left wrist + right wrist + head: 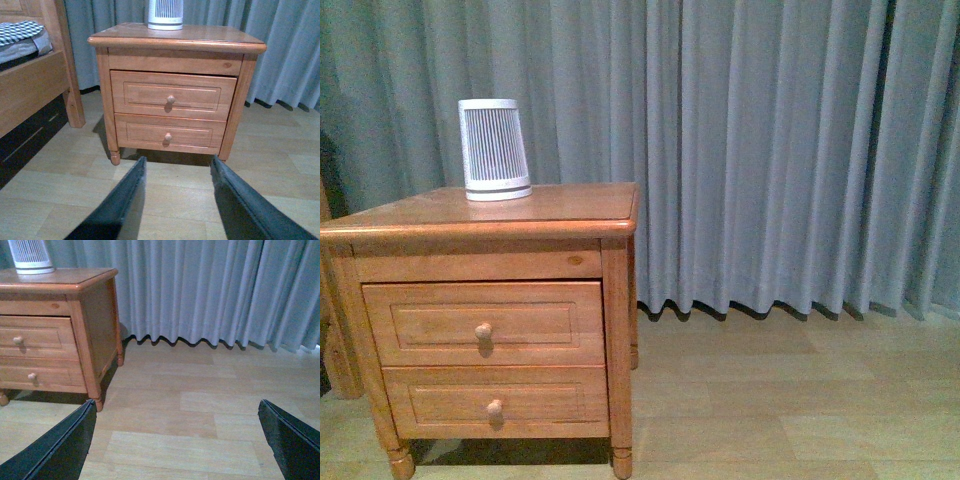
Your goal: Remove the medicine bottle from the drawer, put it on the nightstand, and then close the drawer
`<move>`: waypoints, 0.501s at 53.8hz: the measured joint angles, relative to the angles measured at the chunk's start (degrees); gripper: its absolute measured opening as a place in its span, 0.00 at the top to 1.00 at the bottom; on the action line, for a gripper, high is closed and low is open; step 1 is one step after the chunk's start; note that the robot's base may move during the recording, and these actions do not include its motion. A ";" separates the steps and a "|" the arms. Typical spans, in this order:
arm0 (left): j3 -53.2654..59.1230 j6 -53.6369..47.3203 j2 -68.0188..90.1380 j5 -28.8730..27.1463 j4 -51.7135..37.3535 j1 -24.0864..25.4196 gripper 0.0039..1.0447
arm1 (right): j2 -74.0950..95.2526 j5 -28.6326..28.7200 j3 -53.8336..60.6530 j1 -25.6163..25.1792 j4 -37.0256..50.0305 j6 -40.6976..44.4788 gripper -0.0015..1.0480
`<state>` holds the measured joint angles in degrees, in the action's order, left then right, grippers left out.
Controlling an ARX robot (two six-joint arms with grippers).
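You see the nightstand [570, 205] at the left of the front view, standing on a pale plank floor [800, 400] before a grey-blue pleated curtain [770, 150]. Its upper drawer [430, 325] sits shut, front flush with the frame, round knob [483, 330] centred. The lower drawer [420, 402] below it is shut as well. You cannot see the medicine bottle in any view, and with the drawer shut its inside is hidden. A ribbed white device [494, 150] stands upright on the nightstand top, toward the back left corner. Neither arm shows in the front view. In the left wrist view, your left gripper [178, 162] has its two dark fingers [125, 200] spread apart with nothing between them; it faces the nightstand's front squarely, well apart from both drawers. A wooden bed frame [30, 90] with checked bedding [20, 32] stands just beside the nightstand. In the right wrist view, your right gripper [176, 405] is spread wide and empty over bare floor, off to the nightstand's right side and well apart from it.
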<state>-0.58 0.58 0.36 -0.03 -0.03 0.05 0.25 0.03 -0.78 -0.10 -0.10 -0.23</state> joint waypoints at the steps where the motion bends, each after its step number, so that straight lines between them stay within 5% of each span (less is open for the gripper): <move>1: 0.00 0.00 0.00 0.00 0.00 0.00 0.49 | 0.00 0.00 0.00 0.00 0.00 0.00 0.07; 15: 0.00 -0.04 0.00 0.00 0.00 0.00 0.05 | 0.00 0.00 0.00 0.00 0.00 0.00 0.07; 27: 0.00 -0.11 0.00 0.00 0.00 0.00 0.06 | 0.00 0.00 0.00 0.00 0.00 0.00 0.07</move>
<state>-0.58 0.47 0.36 -0.03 -0.03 0.05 0.25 0.03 -0.78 -0.10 -0.10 -0.23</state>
